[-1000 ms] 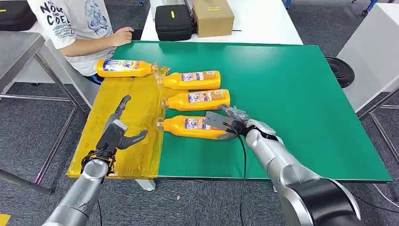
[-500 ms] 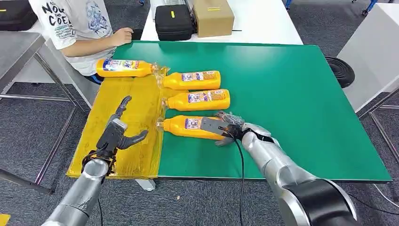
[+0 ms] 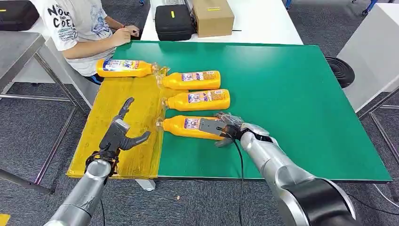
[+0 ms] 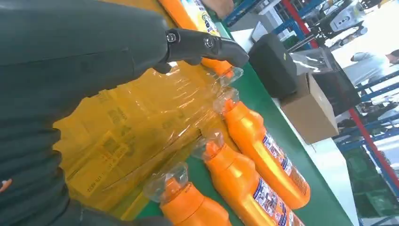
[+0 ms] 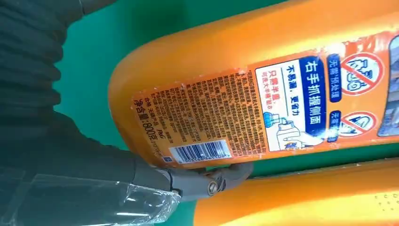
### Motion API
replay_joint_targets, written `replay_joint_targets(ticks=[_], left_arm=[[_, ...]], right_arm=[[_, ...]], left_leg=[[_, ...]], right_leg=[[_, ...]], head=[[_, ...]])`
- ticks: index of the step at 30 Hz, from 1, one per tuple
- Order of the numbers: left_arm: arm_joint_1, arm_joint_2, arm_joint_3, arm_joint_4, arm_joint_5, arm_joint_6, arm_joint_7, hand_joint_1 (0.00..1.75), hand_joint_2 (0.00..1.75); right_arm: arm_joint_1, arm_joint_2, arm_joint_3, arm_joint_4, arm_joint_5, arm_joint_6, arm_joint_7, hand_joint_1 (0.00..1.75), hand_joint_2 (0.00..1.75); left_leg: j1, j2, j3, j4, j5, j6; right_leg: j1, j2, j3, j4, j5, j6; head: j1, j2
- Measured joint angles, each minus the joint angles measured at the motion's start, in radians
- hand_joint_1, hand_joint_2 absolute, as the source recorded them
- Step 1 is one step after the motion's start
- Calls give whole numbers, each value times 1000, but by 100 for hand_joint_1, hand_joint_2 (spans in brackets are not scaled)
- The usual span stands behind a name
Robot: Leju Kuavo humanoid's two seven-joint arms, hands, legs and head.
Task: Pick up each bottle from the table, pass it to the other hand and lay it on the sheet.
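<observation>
Three orange bottles lie side by side on the green table (image 3: 291, 103), caps toward the yellow sheet (image 3: 117, 117). My right hand (image 3: 226, 128) wraps the base end of the nearest bottle (image 3: 188, 126), which rests on the table. In the right wrist view a finger reaches down along that bottle's side (image 5: 263, 84), beside the middle bottle (image 5: 306, 197). The middle bottle (image 3: 197, 100) and the far bottle (image 3: 193, 80) lie untouched. A fourth bottle (image 3: 123, 68) lies at the sheet's far end. My left hand (image 3: 120, 136) hovers over the sheet, fingers apart and holding nothing.
A person (image 3: 80, 23) sits at the table's far left corner, a hand near the edge. A black case (image 3: 174, 21) and a cardboard box (image 3: 212, 16) stand on the white table behind. The green table's right half is bare.
My right hand has lowered at the nearest bottle and slightly closed its fingers around the base end. My left hand has shifted slightly. The person's arm moved at the far corner.
</observation>
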Motion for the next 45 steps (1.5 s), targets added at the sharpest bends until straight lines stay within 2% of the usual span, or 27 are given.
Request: replay_joint_targets(ticks=[9, 10, 11, 12, 13, 15, 30, 37, 41, 45], left_arm=[[-1, 0, 1, 17, 2, 2, -7, 0, 175], [-1, 0, 1, 18, 2, 2, -7, 0, 175], [-1, 0, 1, 19, 2, 2, -7, 0, 175], [-1, 0, 2, 19, 2, 2, -7, 0, 175], [-1, 0, 1, 19, 2, 2, -7, 0, 175], [-1, 0, 2, 19, 2, 2, -7, 0, 175], [-1, 0, 6, 27, 7, -6, -8, 0, 175], [-1, 3, 11, 27, 16, -26, -10, 0, 175], [3, 7, 21, 27, 39, -30, -9, 0, 175], [46, 8, 78, 8, 195, -55, 8, 0, 175]], right_arm=[[-5, 3, 3, 7, 6, 8, 7, 10, 175], [-5, 3, 3, 7, 6, 8, 7, 30, 175], [-5, 3, 3, 8, 6, 8, 8, 108, 175], [-5, 4, 3, 8, 6, 8, 9, 155, 175], [-5, 4, 3, 8, 6, 8, 9, 169, 175], [-5, 4, 4, 8, 8, 10, 10, 175, 175], [-8, 3, 7, 14, 11, 27, 10, 175, 175], [-3, -5, 7, 14, -1, 5, -27, 175, 175], [11, -11, 5, 11, -33, -52, -89, 175, 175], [47, -12, -26, -27, -130, -202, -240, 175, 175]], left_leg=[[0, 0, 0, 0, 0, 0], [0, 0, 0, 0, 0, 0], [0, 0, 0, 0, 0, 0], [0, 0, 0, 0, 0, 0], [0, 0, 0, 0, 0, 0], [0, 0, 0, 0, 0, 0], [0, 0, 0, 0, 0, 0], [0, 0, 0, 0, 0, 0], [0, 0, 0, 0, 0, 0], [0, 0, -1, 0, 0, 0]], right_leg=[[0, 0, 0, 0, 0, 0], [0, 0, 0, 0, 0, 0], [0, 0, 0, 0, 0, 0], [0, 0, 0, 0, 0, 0], [0, 0, 0, 0, 0, 0], [0, 0, 0, 0, 0, 0], [0, 0, 0, 0, 0, 0], [0, 0, 0, 0, 0, 0], [0, 0, 0, 0, 0, 0], [0, 0, -1, 0, 0, 0]], head=[[0, 0], [0, 0], [0, 0], [0, 0], [0, 0], [0, 0], [0, 0], [0, 0], [0, 0], [0, 0]])
